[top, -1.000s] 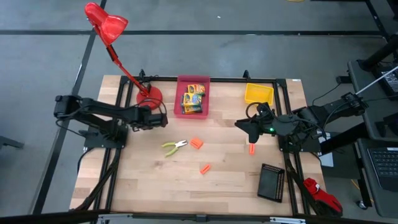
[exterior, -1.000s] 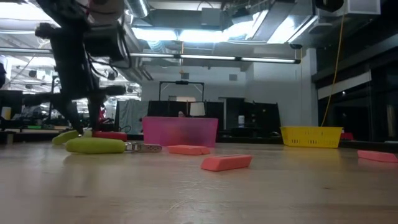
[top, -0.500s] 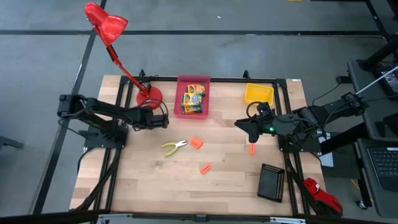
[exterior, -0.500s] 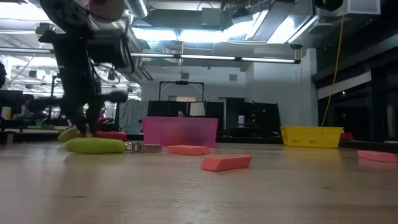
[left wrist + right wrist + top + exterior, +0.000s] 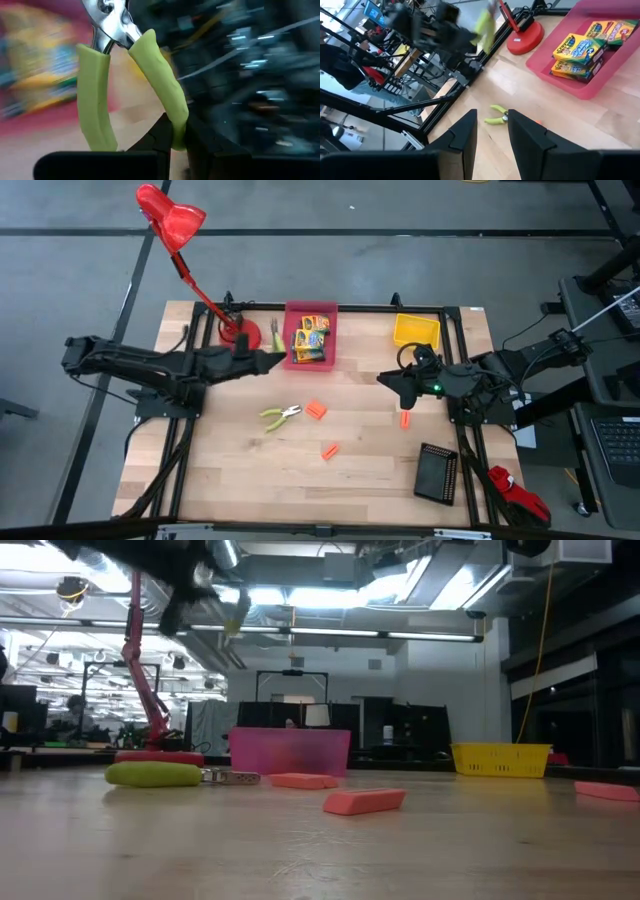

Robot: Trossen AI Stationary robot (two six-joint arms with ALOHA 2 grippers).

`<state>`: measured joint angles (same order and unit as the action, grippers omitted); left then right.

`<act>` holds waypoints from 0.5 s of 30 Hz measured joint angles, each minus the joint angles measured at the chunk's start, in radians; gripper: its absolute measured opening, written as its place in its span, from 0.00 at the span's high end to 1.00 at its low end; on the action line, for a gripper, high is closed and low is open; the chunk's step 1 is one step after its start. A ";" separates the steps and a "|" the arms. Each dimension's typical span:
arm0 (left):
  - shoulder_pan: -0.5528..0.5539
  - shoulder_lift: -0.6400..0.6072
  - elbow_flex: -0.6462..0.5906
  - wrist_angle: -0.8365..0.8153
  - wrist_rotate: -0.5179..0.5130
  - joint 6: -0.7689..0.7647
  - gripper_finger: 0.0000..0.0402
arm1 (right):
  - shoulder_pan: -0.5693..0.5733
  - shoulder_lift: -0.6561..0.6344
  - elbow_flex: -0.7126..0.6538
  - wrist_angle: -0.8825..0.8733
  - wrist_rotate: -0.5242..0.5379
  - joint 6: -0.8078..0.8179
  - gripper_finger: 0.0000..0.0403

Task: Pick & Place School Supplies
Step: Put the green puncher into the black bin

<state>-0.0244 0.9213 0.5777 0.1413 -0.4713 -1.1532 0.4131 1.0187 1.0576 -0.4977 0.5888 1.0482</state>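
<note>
Pliers (image 5: 127,85) clamped by one green handle in the left gripper's (image 5: 272,357) fingers, raised off the table (image 5: 240,470), metal nose pointing toward the back edge of the table, left of the pink bin (image 5: 309,360). Long axis roughly crosswise to the arm. Second pliers (image 5: 280,414) flat on the table, nearer the left arm. Three orange pieces (image 5: 316,410) on the table, one beneath the right gripper (image 5: 408,390), fingers parted and empty. Crayon boxes (image 5: 577,50) in the bin, at least three.
</note>
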 joint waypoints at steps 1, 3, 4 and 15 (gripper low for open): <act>-0.002 -0.001 0.000 0.071 0.014 0.046 0.94 | -0.003 0.000 0.000 0.000 -0.002 0.012 0.72; -0.002 0.010 0.000 0.228 0.055 0.118 0.94 | -0.015 0.005 0.000 0.019 -0.016 0.020 0.72; -0.002 0.024 0.002 0.304 0.081 0.146 0.93 | -0.024 0.011 0.000 0.040 -0.032 0.020 0.72; -0.054 0.308 0.007 0.898 0.243 0.207 0.93 | -0.153 0.111 0.001 0.154 -0.166 0.037 0.72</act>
<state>-0.0785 1.2297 0.5848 1.0396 -0.2279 -0.9459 0.2597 1.1297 1.0584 -0.3434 0.4224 1.0851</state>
